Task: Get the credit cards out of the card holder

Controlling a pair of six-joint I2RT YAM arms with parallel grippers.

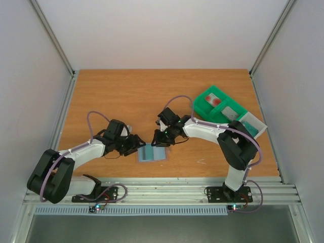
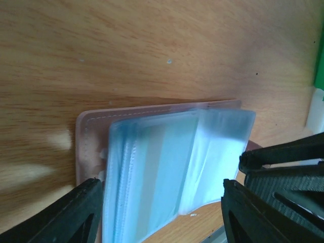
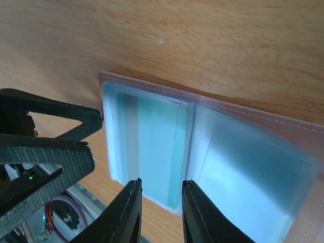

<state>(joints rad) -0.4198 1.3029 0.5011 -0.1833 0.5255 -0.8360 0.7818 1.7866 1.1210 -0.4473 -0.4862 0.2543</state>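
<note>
The card holder [image 1: 150, 154] lies open on the table between the two arms, tan outside with grey-blue clear sleeves. A teal-green card [image 3: 152, 147] sits inside the left sleeve of the holder [image 3: 253, 167]. My right gripper [image 3: 161, 202] is open only a little, its fingertips hovering over the near edge of that sleeve. My left gripper [image 2: 162, 212] is open wide, its fingers straddling the raised sleeves [image 2: 177, 162] above the tan cover [image 2: 91, 126]. In the top view the left gripper [image 1: 136, 144] and right gripper [image 1: 161, 139] both meet at the holder.
A green compartmented tray [image 1: 200, 107] stands at the back right. It holds a red card [image 1: 214, 100] and a grey card [image 1: 232, 112], with a pale section [image 1: 254, 125] at its right end. White walls enclose the table; a metal rail runs along the near edge.
</note>
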